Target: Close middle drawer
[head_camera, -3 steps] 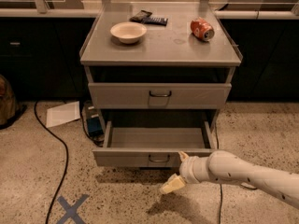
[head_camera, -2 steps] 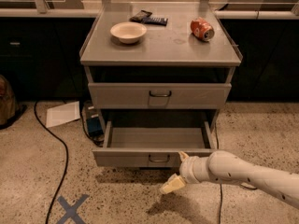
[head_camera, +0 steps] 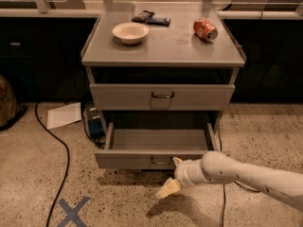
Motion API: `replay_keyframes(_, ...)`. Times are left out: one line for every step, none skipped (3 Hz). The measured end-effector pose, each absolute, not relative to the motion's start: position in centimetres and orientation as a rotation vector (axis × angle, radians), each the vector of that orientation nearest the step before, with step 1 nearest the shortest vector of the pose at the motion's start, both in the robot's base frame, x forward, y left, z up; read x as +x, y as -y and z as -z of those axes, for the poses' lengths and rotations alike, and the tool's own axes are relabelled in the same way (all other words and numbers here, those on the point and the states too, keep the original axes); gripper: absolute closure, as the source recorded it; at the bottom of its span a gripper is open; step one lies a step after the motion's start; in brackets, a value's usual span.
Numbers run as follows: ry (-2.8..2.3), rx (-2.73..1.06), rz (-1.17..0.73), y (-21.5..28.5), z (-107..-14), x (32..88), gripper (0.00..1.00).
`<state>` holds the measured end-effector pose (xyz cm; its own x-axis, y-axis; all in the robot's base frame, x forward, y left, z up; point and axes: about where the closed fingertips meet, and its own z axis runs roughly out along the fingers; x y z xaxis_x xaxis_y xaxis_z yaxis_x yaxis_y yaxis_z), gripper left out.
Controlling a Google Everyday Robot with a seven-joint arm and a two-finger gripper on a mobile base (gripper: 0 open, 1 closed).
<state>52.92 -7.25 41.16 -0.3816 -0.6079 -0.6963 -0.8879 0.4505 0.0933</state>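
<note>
The middle drawer (head_camera: 158, 141) is a wide, shallow grey metal tray, pulled out of the cabinet with its bare inside showing. Its low front panel (head_camera: 123, 160) has a small dark wire handle (head_camera: 161, 162) at the centre. My gripper (head_camera: 172, 175) is on a white arm coming in from the right, just in front of that panel and slightly right of the handle. It is open and holds nothing. The upper fingertip (head_camera: 177, 161) is close to the panel by the handle. The lower beige fingertip (head_camera: 167, 188) hangs over the floor.
Above is a shut, taller-fronted drawer (head_camera: 162, 97). The cabinet top (head_camera: 161, 48) holds a bowl (head_camera: 130, 32), a red can (head_camera: 205, 29) on its side and a dark packet (head_camera: 150, 18). On the floor are a black cable (head_camera: 64, 164), paper (head_camera: 64, 115) and a blue tape cross (head_camera: 72, 213).
My gripper has edged slightly to the left along the drawer front. The drawer has not moved.
</note>
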Motion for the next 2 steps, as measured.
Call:
replay_keyframes(-2.118,-1.238,-0.618,6.9,-40.4,54.2,0.00)
replay_keyframes(-2.104,-1.213,-0.551,6.8,-40.4,56.6,0.00)
